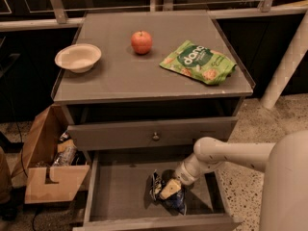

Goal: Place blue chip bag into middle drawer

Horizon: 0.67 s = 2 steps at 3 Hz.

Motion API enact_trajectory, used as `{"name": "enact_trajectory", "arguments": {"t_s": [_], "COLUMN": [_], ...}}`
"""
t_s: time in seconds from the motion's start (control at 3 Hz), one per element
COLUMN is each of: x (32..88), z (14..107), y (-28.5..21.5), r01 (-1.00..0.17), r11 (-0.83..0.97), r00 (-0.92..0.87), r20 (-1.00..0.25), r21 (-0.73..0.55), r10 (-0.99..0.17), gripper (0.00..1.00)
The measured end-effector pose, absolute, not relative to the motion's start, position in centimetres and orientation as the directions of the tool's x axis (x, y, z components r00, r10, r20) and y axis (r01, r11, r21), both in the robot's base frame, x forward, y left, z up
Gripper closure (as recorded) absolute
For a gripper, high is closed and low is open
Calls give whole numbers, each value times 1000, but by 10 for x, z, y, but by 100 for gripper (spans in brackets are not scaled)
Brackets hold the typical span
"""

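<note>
The pincer [169, 189] sits inside the middle drawer [120, 191], the blue chip bag [177, 205] right beneath it; I cannot tell its grip.

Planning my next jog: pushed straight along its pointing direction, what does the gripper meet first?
The blue chip bag, at the gripper down in the middle drawer; then probably its floor.

The arm [236, 155] is a smooth, off-white tube with a round, ball-like elbow [208, 150] and a tapering wrist [188, 170]. A broad, pale, rounded shell [286, 186] fills the 4 o'clock corner. The claw [169, 189], tan at its tip, sits near 6 o'clock in the view.
</note>
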<state>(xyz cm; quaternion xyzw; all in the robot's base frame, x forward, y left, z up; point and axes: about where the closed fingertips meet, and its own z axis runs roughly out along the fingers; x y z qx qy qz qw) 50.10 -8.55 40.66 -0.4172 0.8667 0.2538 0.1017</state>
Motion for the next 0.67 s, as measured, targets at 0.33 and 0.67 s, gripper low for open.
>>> {"name": "enact_trajectory", "arguments": {"t_s": [0.33, 0.67], "x": [501, 501], "z": [407, 407], "y": [-85, -85], "r01": [-775, -775], "r11": [523, 523], "r00": [-631, -631], "r20": [-388, -388], "r21": [355, 355], "r10": [-672, -672], "gripper": [0, 0]}}
